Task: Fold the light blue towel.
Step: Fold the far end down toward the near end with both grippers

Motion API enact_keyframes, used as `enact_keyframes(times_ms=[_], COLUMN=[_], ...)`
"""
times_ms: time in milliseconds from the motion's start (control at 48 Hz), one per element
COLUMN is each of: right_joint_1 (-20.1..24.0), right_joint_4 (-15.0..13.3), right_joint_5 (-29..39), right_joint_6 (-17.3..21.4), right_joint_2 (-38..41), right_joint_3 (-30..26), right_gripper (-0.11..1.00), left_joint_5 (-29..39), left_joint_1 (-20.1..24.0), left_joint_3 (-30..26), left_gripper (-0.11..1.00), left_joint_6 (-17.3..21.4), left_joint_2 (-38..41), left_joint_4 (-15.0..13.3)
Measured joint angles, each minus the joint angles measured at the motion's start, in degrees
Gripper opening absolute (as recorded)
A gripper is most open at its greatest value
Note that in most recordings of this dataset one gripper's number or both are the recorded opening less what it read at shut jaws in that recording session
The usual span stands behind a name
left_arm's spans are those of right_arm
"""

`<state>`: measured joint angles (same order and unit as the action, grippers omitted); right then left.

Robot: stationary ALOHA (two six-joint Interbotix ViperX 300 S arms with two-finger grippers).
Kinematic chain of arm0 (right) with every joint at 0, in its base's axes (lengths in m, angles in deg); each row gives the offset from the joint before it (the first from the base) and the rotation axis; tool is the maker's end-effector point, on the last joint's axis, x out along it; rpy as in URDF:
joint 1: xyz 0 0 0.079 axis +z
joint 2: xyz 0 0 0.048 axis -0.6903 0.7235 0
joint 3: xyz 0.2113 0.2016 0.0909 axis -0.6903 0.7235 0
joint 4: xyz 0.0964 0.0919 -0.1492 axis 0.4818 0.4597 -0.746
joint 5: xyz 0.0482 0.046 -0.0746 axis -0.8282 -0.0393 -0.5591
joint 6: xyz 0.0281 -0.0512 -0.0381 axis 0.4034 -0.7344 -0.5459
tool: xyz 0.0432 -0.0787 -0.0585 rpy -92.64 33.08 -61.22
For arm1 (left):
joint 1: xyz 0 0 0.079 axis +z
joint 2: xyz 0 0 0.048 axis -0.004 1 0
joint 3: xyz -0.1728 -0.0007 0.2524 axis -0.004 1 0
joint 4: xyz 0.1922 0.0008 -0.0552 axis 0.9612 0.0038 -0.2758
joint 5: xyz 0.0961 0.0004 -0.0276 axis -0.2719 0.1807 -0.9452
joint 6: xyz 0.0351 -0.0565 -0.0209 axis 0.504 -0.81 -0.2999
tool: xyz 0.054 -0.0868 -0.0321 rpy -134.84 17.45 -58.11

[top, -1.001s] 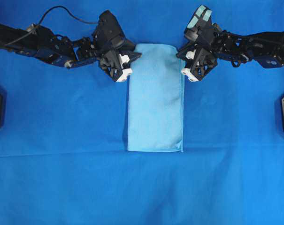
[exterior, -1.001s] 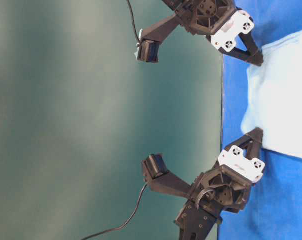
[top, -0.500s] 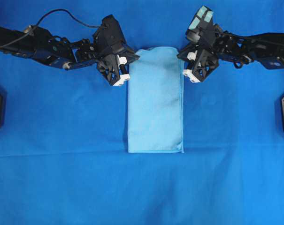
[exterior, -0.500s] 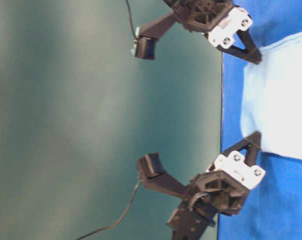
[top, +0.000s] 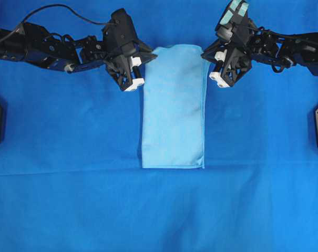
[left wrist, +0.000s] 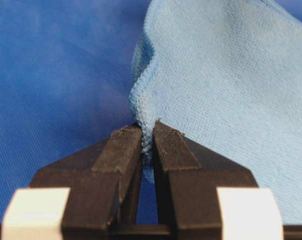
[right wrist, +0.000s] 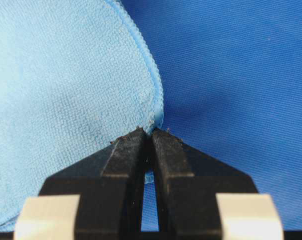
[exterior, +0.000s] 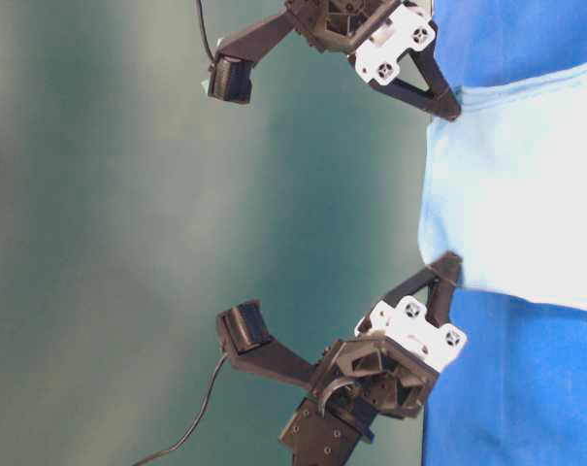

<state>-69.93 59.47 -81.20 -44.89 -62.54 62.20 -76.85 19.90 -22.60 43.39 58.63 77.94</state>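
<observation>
Left gripper (top: 148,56): pinched tight on the top left corner of the light blue towel (top: 173,113), hem caught between the fingers (left wrist: 125,150)
Right gripper (top: 206,54): same deal, clamped on the top right corner
Towel: long narrow strip, centre of the overhead frame, far end lifted
Table cloth (top: 69,199): deeper blue, covers the counter
Writing: no labels I can read anywhere

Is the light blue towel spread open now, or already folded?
Folded once: the light blue towel lies as a narrow rectangle. The left gripper and right gripper pinch its far corners.
</observation>
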Motion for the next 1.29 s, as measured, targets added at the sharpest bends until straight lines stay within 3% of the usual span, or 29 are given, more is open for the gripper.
enact_keyframes(times_ms=[375, 563, 771, 980, 1292], right_joint_1=[5.3, 11.5, 18.5, 24.3, 30.1], right_joint_4=[0.0, 1.6, 5.4, 8.6, 9.9], right_joint_5=[6.9, 9.6, 12.2, 13.0, 11.5], right_joint_6=[0.7, 0.9, 1.0, 1.2, 6.2], right_joint_2=[-8.1, -11.2, -12.0, -11.7, -5.0], right_joint_3=[0.4, 1.4, 2.3, 2.4, 2.3], right_gripper=[0.05, 0.05, 0.05, 0.05, 0.05], left_joint_5=[5.6, 6.2, 6.2, 5.9, 3.3], left_joint_1=[-5.8, -9.8, -16.3, -21.5, -26.8], left_joint_3=[1.5, 3.9, 6.0, 6.7, 5.5], left_gripper=[0.04, 0.04, 0.04, 0.04, 0.04], left_joint_6=[6.3, 5.5, 2.5, 2.1, 0.3], left_joint_2=[-9.3, -12.1, -12.7, -10.8, -3.8], left_joint_4=[0.0, 0.0, 0.0, 0.0, -0.2])
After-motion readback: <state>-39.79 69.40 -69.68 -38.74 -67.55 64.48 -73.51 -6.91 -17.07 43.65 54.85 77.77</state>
